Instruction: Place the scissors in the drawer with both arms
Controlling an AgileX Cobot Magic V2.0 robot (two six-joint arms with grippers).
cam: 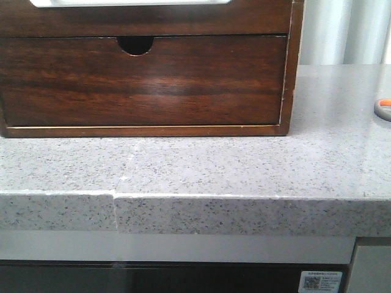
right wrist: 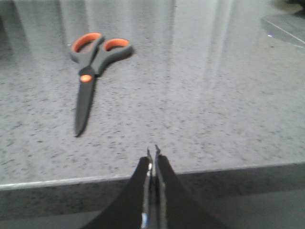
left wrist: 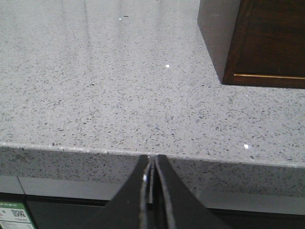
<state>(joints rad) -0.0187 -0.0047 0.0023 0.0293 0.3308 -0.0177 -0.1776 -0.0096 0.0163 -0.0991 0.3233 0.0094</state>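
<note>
The drawer (cam: 143, 82) is pushed all the way in. It is wide and dark brown and shiny, with a half-round notch (cam: 135, 44) cut in its top edge. It sits inside a wooden cabinet (cam: 292, 67) that stands around the middle of the grey speckled counter (cam: 244, 165).

The scissors (right wrist: 93, 71) lie flat on the counter, far over on the right, well apart from the cabinet. In the front view only a bit of grey handle with orange on it peeks in at the right edge (cam: 383, 108). The right wrist view shows all of them (a bit blurry): two orange-lined handle loops, an orange dot where the blades cross, and dark blades shut together. Nothing is touching them.

The left gripper (left wrist: 152, 176) is closed, with its two dark fingers pressed together and nothing between them. It sits at the near edge of the counter, and a corner of the cabinet shows off to one side.

The right gripper (right wrist: 153, 174) is closed too, and it holds nothing. It is also at the near edge of the counter, and the scissors lie farther in on the counter, apart from it.
</note>
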